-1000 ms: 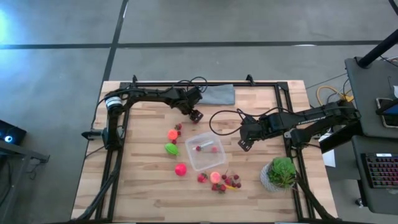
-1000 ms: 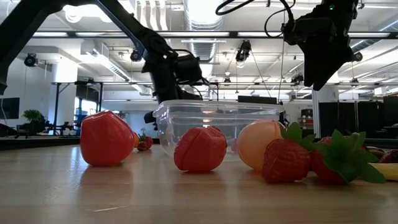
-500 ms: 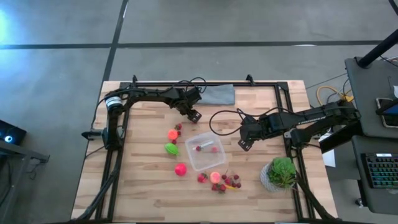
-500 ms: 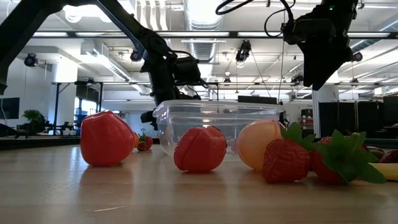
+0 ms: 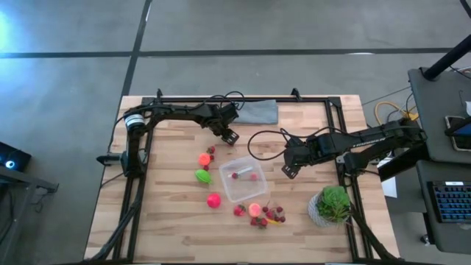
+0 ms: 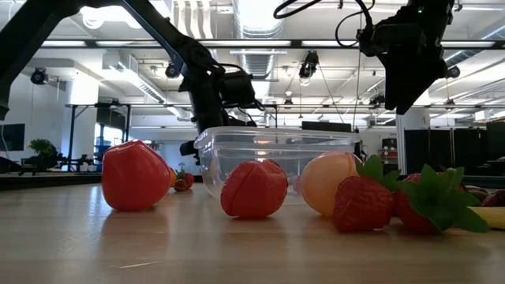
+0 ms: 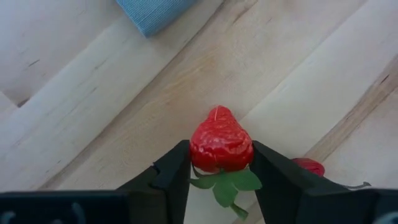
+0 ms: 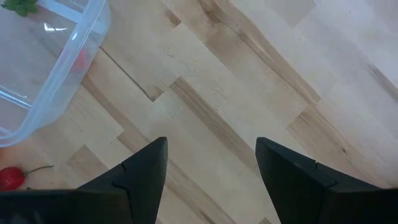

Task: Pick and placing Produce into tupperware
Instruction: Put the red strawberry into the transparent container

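The clear tupperware (image 5: 243,179) stands mid-table with two small red berries inside. Left of it lie an orange ball (image 5: 204,158), a green ball (image 5: 202,176) and a pink ball (image 5: 213,200). A peach ball (image 5: 255,210) and several red berries (image 5: 268,216) lie at its near side. My left gripper (image 5: 231,137) hovers beyond the box's far left corner, shut on a red strawberry (image 7: 221,144). My right gripper (image 5: 288,171) hangs open just right of the box, its fingers over bare wood (image 8: 211,149). My left gripper pinches the strawberry's red body (image 7: 205,149) between its two fingers, one on each side, near the leafy end. The fingers point down from above. The green leaves (image 7: 227,182) sit back between the fingers and the berry's tip points toward the table.
A grey-blue folded cloth (image 5: 257,112) lies at the far edge. A leafy potted plant (image 5: 333,205) stands near the right front corner. Another red berry (image 7: 309,166) lies on the wood beside my left gripper. Black frame rails border the table.
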